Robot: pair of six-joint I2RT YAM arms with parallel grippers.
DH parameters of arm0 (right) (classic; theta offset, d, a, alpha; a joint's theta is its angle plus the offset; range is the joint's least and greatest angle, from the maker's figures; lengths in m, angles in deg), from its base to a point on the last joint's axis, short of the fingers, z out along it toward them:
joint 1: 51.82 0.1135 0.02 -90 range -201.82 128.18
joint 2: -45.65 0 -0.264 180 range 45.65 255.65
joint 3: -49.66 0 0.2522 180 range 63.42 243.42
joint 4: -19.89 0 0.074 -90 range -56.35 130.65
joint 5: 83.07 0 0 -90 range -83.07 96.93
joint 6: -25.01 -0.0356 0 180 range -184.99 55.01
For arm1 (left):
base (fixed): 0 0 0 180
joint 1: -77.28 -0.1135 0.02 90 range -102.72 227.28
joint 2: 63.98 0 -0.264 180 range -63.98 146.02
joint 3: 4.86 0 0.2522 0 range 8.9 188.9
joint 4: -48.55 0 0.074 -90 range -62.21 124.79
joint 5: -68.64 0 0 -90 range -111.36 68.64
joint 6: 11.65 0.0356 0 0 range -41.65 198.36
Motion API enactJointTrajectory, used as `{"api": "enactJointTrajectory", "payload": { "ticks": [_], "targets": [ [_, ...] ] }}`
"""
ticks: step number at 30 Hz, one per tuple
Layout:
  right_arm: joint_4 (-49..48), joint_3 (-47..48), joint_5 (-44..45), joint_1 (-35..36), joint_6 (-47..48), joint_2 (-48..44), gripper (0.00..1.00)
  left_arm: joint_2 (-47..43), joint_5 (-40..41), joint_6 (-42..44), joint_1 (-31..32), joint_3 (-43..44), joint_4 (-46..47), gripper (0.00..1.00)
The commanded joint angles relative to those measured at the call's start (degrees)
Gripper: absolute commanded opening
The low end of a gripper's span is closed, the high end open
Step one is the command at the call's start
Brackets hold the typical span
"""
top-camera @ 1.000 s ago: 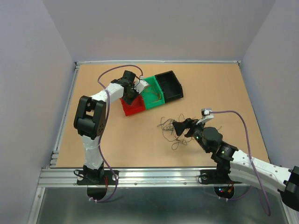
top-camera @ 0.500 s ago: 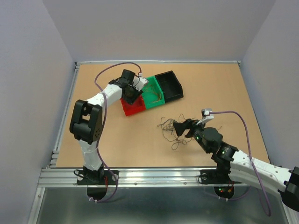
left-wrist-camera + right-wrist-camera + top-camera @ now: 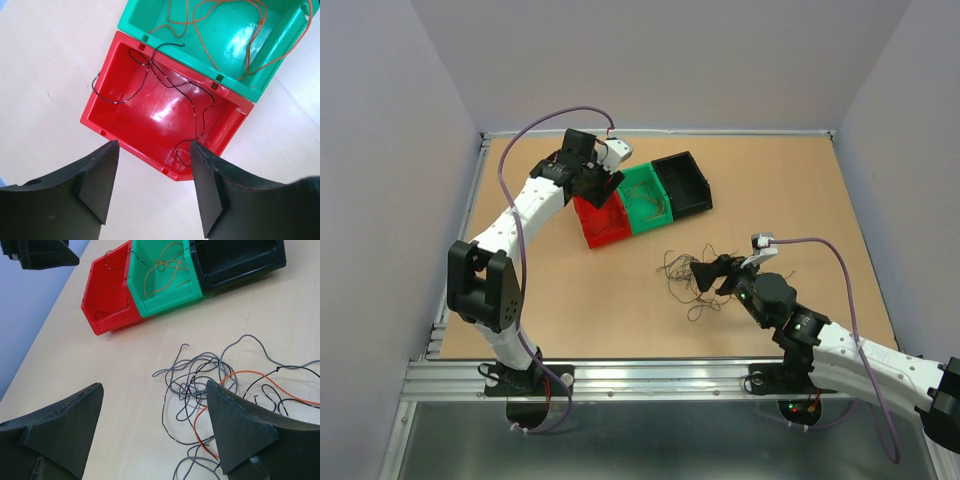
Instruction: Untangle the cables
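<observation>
The cables (image 3: pixel 192 385) lie tangled beneath the right fingers (image 3: pixel 235 435), spread empty, like the left fingers (image 3: pixel 95 175) over the red bin (image 3: pixel 132 125).

A lab test cell: plain walls (image 3: pixel 660 60) round a wooden table (image 3: pixel 570 290), aluminium rail (image 3: pixel 650 378).

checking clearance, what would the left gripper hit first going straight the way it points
Probably the red bin, around its near wall, with a black wire inside; depth is unclear.
</observation>
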Motion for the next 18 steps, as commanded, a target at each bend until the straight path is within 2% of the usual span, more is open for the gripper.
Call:
{"api": "enactJointTrajectory", "payload": {
  "ticks": [1, 4, 6, 12, 18],
  "targets": [
    [0.1, -1.0, 0.1, 0.0, -0.4, -0.8, 0.88, 1.4, 1.1, -0.9, -0.4, 3.9, 0.6, 0.72],
    [0.3, -1.0, -0.1, 0.0, -0.4, -1.1, 0.88, 4.5, 5.9, -2.0, -1.3, 5.1, 4.9, 0.72],
    [0.5, -1.1, -0.1, 0.0, -0.3, -1.2, 0.88, 6.4, 5.8, -2.3, -3.6, 7.3, 5.7, 0.72],
    [1.2, -1.0, -0.2, 0.0, -0.2, -2.0, 0.88, 14.1, -7.4, -3.3, -11.5, 16.3, 3.4, 0.72],
    [1.7, -0.5, -0.6, -0.1, -0.1, -1.9, 0.88, 19.3, -16.5, -3.1, -12.3, 21.1, 2.0, 0.71]
  ]
}}
